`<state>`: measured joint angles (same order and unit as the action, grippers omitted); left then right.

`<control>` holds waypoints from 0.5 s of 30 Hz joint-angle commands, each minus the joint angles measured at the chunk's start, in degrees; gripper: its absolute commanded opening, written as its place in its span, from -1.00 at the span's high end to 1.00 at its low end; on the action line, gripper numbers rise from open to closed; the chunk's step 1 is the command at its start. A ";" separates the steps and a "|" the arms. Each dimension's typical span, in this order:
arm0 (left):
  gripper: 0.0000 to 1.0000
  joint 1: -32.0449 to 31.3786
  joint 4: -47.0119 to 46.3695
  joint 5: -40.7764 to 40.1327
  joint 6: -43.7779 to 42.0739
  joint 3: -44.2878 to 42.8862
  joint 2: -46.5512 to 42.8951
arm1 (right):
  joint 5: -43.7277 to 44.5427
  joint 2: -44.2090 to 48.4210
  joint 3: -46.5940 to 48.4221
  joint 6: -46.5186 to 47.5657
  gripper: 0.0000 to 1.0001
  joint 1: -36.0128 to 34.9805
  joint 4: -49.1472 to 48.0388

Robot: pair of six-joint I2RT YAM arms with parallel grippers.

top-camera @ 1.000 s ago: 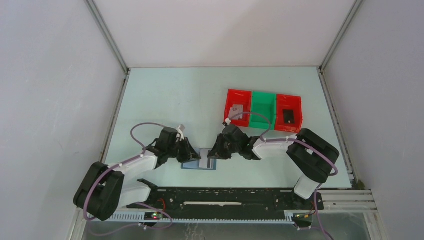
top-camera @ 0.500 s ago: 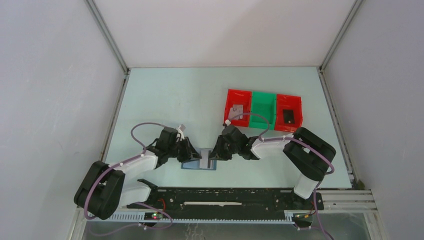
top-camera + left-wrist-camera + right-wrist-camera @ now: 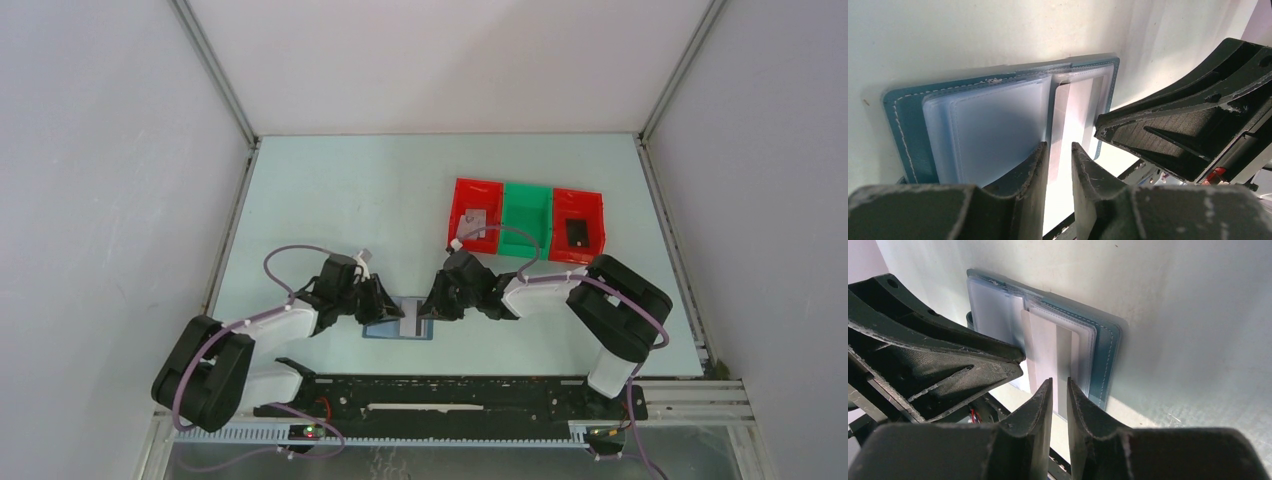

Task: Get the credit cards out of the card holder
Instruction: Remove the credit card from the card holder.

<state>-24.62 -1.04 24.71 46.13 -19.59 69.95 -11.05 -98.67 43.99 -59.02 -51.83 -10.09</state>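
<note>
The card holder (image 3: pixel 378 331), a teal bifold with blue-grey clear pockets, lies open and flat near the table's front edge (image 3: pixel 983 130) (image 3: pixel 1105 355). A white credit card with a grey stripe (image 3: pixel 410 320) sticks partly out of its right-hand pocket toward the fold. My left gripper (image 3: pixel 385 305) (image 3: pixel 1058 150) points down over the fold, jaws a narrow gap apart, nothing between them. My right gripper (image 3: pixel 432 303) (image 3: pixel 1059 385) hovers over the card's stripe, jaws also a narrow gap apart and holding nothing. Whether either fingertip touches the card I cannot tell.
At the back right stand three joined bins. The left red bin (image 3: pixel 462 195) holds a grey card (image 3: pixel 475 217), the green bin (image 3: pixel 526 205) sits in the middle, and the right red bin (image 3: pixel 578 205) holds a black card (image 3: pixel 577 236). The rail with both arm bases (image 3: pixel 450 395) runs just in front of the card holder.
The left gripper's jaws have spread a little wider. Both arms, the card holder and the white card stay almost where they were.
</note>
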 commanded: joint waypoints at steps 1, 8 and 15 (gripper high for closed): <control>0.42 0.28 -1.25 0.74 -0.07 1.34 0.44 | 2.73 1.98 0.32 1.36 0.49 -0.03 1.65; 0.42 0.28 -1.25 0.52 -0.07 1.45 0.70 | 3.40 2.93 0.05 1.68 0.49 -0.36 1.65; 0.42 0.28 -1.16 0.63 -0.07 1.15 0.71 | 2.58 1.53 0.00 1.48 0.48 -0.45 1.11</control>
<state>-24.62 -1.26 24.80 46.15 -19.59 70.24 -9.50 -97.93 43.99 -58.59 -51.90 -8.97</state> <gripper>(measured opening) 0.289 0.258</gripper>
